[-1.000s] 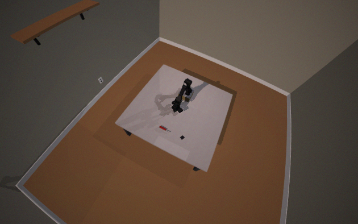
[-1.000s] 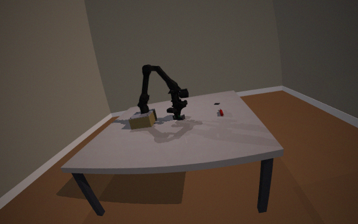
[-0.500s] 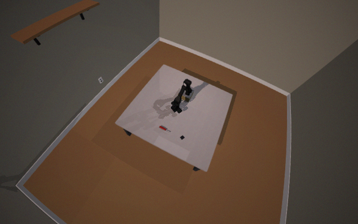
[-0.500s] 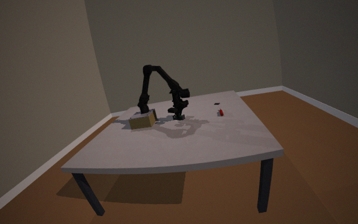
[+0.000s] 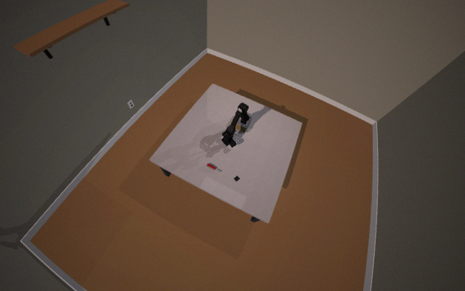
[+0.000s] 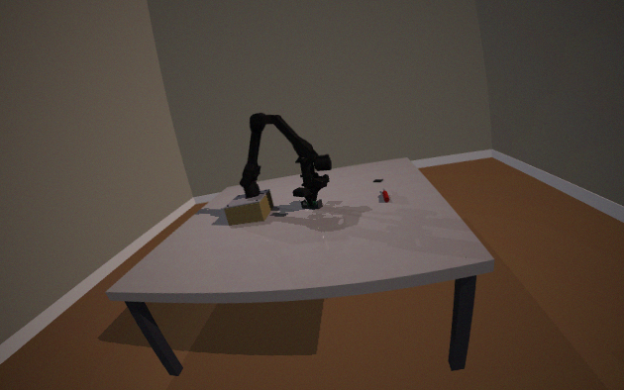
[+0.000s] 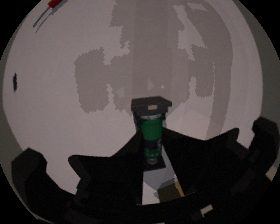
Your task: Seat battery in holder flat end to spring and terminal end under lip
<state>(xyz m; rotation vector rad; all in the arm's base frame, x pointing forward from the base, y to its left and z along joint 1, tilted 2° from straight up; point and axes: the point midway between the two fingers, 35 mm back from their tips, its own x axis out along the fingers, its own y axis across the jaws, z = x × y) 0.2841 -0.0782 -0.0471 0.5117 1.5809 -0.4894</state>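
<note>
The green battery [image 7: 151,127] lies lengthwise in the dark holder [image 7: 151,104] in the wrist view, its pale end by the holder's far end wall. Its near end, with a small metallic tip, is close to the holder's near end. My gripper [image 7: 150,131] [image 6: 311,200] is shut on the battery, one black finger on each side, low over the table [image 6: 243,267]. The spring, the lip and the battery's underside cannot be made out. Whether the battery sits fully flat cannot be told. The top and exterior views show the holder only as a dark shape under the fingers.
A red object [image 5: 211,166] [image 6: 385,196] [image 7: 54,3] with thin grey parts lies farther out on the table. A small black square [image 5: 236,178] [image 6: 378,180] [image 7: 15,82] lies near it. A tan-sided box [image 6: 248,214] stands at the arm's base, close behind the gripper.
</note>
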